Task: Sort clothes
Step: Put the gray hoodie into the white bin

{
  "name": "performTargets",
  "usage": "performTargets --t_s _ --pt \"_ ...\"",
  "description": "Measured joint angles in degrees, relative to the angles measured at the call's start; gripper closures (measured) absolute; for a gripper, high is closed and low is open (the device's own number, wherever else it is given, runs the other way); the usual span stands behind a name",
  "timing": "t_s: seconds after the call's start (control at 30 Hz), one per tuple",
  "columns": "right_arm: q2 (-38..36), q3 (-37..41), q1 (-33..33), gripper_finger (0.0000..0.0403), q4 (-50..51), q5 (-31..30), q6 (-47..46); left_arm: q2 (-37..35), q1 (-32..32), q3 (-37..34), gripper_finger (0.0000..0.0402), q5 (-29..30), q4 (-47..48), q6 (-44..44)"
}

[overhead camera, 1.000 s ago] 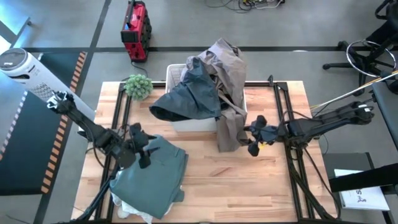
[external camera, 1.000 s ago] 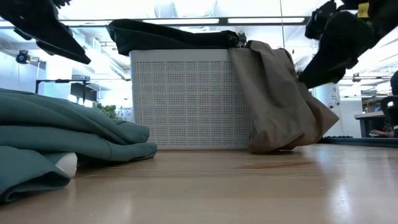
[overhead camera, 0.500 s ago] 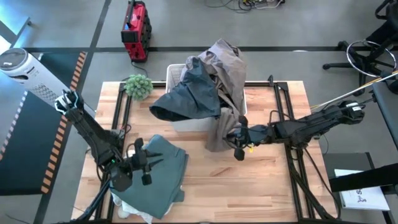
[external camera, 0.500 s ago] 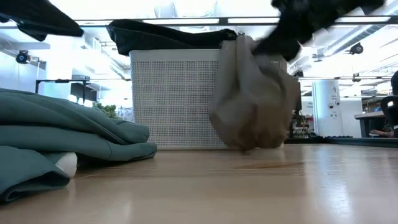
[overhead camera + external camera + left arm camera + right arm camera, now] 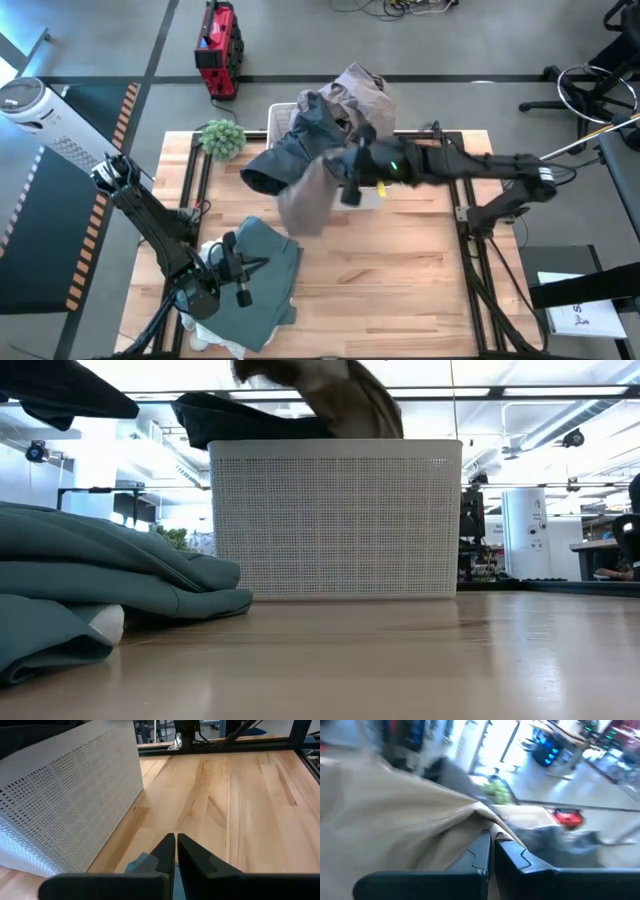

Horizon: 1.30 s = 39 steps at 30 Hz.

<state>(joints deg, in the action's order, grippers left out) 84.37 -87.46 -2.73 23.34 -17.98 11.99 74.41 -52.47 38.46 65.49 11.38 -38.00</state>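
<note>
The tan garment spills out of the white bin. Its upper part lies in the bin, and my right gripper is shut on its lower part in front of the bin. A dark grey garment drapes over the bin's left rim. The grey-green garment lies folded on the table's near left, on top of a white piece. My left gripper hovers over the grey-green garment, shut with nothing between its fingers. My right gripper pinches a fold of the tan cloth between its two fingers, reaching in from the table's right side. The held part is lifted clear of the table, and slack cloth hangs below the fingers. The garment's other end stays in the bin.
A small green spiky plant stands at the far left corner of the table. Bare wood stretches across the near middle and right. Black rails run along the table's sides.
My right gripper has shut on the tan garment's hanging part and swung it up and toward the table's left. The garment's lower end has left the table and now rises above the bin's front. My left gripper has moved toward the near edge and shut.
</note>
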Motion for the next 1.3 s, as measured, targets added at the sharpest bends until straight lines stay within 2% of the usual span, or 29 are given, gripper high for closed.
performTargets --t_s 0.13,0.27,0.5,0.9,1.1,1.3 --pt "6.4 -8.7 -7.1 0.0403 6.2 3.6 2.4 0.5 0.0 0.0 0.0400 0.1 -0.9 0.0" --pt "13.1 -12.4 -14.1 0.0403 11.8 9.6 2.7 0.1 -0.1 0.0 0.0400 0.1 -1.8 0.5" --pt "22.0 -12.5 -21.9 0.0403 17.5 16.4 2.1 -0.3 -1.1 0.0 0.0401 0.0 -3.9 3.0" --pt "32.0 -7.3 -26.9 0.0403 19.6 21.5 0.3 -0.3 -2.3 0.0 0.0401 0.0 -5.0 3.0" --pt "31.9 -5.9 -26.6 0.0403 22.0 21.4 0.4 -0.3 -2.3 0.0 0.0402 0.0 -5.0 3.0" --pt "24.8 -5.7 -25.4 0.0403 22.4 21.4 -2.4 -0.4 -2.3 0.0 0.0390 0.0 -6.4 2.1"
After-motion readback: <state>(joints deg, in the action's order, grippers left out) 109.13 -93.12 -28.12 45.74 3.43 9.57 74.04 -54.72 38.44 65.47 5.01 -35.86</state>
